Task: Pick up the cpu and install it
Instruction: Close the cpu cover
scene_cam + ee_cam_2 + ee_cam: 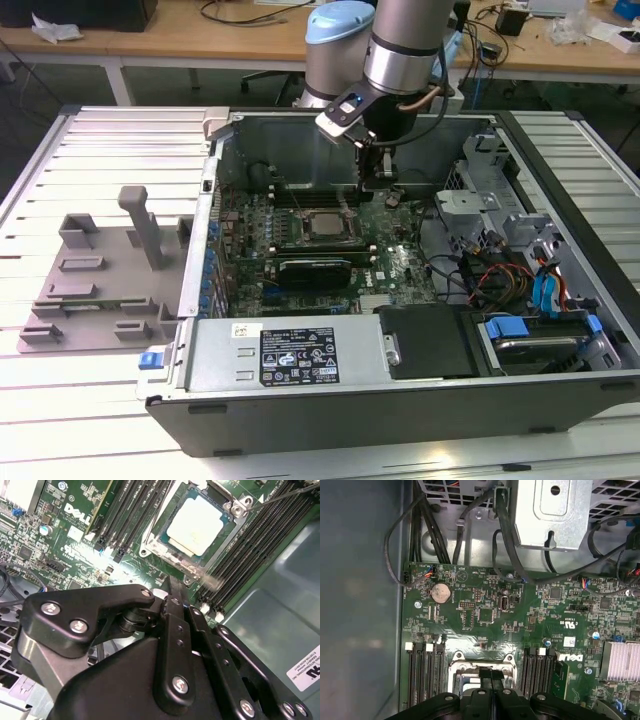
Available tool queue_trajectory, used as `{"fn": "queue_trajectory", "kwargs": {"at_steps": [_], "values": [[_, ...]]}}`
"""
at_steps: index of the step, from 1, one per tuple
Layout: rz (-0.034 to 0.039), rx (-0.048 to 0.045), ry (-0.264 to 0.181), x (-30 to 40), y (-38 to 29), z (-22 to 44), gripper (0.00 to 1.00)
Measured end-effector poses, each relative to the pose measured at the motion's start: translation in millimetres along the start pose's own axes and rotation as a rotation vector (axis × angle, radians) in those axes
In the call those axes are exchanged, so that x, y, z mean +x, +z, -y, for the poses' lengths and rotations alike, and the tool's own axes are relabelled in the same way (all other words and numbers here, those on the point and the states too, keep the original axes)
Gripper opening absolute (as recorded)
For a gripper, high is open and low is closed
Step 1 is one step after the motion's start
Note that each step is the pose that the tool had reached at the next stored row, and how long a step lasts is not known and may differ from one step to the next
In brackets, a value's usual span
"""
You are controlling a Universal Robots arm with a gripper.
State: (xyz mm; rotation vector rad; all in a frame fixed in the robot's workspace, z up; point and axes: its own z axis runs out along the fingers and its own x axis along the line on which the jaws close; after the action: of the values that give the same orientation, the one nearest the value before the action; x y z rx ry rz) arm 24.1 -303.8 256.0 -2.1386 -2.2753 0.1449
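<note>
The cpu [195, 525] is a pale silvery square lying flat inside the open metal-framed socket [150, 542] on the green motherboard [485, 615]. In the exterior view the cpu [322, 225] sits in the middle of the board inside the open computer case. My gripper [378, 175] hangs just above the board, a little to the exterior view's right of the socket and further back. In both wrist views the black fingers [172, 605] lie pressed together, with nothing showing between them. The gripper [491, 672] covers part of the socket's edge.
A grey plastic tray [100, 270] with upright posts lies outside the case at the exterior view's left. Memory slots [125, 515] flank the socket. A finned heat sink [620, 660], loose cables [500, 275], a drive cage [480, 200] and the power supply [290, 350] crowd the case.
</note>
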Motion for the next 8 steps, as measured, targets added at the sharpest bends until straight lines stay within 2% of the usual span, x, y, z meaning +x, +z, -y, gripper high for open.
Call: {"fn": "queue_trajectory", "kwargs": {"at_steps": [5,8], "values": [[0.0000,0.0000,0.000,0.1,0.1,1.1,0.11],[0.0000,0.0000,0.000,0.3,0.6,4.6,0.11]]}}
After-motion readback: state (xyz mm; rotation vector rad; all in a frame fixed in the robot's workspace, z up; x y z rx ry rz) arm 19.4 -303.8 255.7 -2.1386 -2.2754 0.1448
